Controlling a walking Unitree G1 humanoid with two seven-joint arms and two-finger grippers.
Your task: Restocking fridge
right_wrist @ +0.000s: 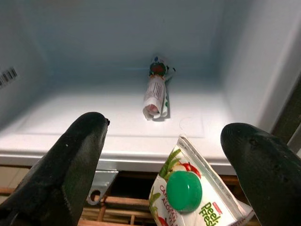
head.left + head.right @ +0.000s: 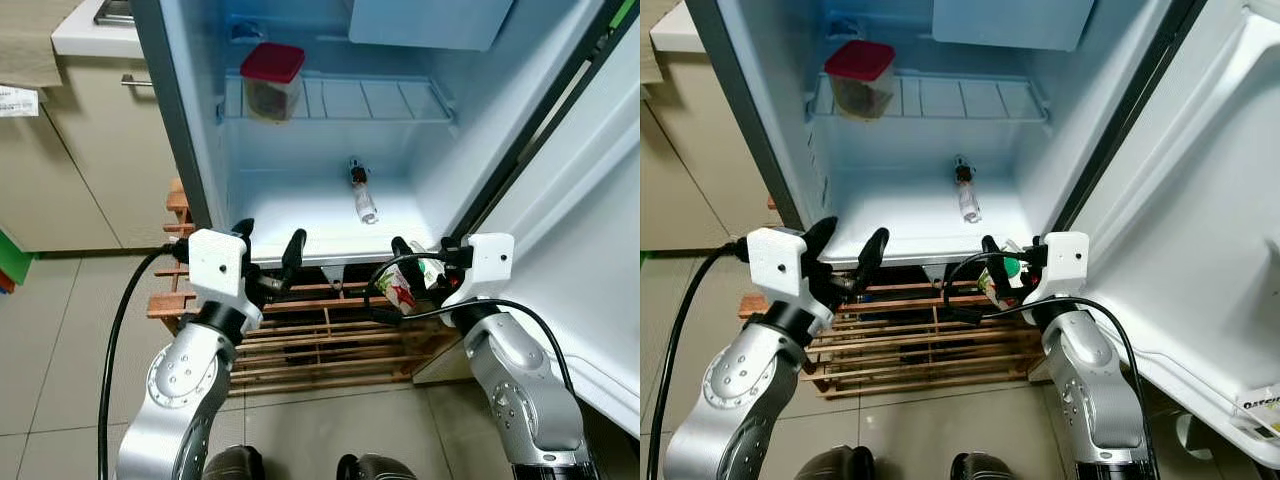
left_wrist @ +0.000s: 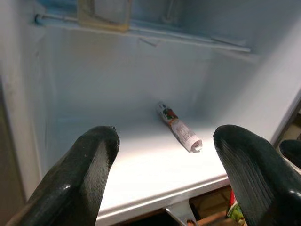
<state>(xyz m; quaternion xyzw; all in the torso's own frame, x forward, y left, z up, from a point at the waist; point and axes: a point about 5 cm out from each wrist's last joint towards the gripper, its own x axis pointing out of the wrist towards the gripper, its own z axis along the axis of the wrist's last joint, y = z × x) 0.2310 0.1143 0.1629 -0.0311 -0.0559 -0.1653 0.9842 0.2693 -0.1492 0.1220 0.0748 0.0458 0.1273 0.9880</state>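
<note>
The fridge stands open before me, its lit floor [image 2: 300, 225] almost bare. A small tube-like packet [image 2: 363, 200] lies there toward the back, also seen as the packet [image 1: 154, 96]. A clear tub with a red lid [image 2: 272, 80] stands on the left of the wire shelf [image 2: 380, 100]. My left gripper [image 2: 270, 235] hovers open at the floor's front lip. My right gripper [image 2: 422, 252] is just outside that lip on the right, fingers spread. A drink pouch with a green cap [image 1: 184, 190] sits low between them, against one finger; the other finger is clear of it.
The fridge door [image 2: 600, 200] swings out on my right. A slatted wooden pallet [image 2: 320, 350] sits under the fridge. Beige cabinets [image 2: 80, 150] stand to the left, over a tiled floor [image 2: 60, 340]. A white compartment [image 2: 430, 20] hangs at the fridge's top.
</note>
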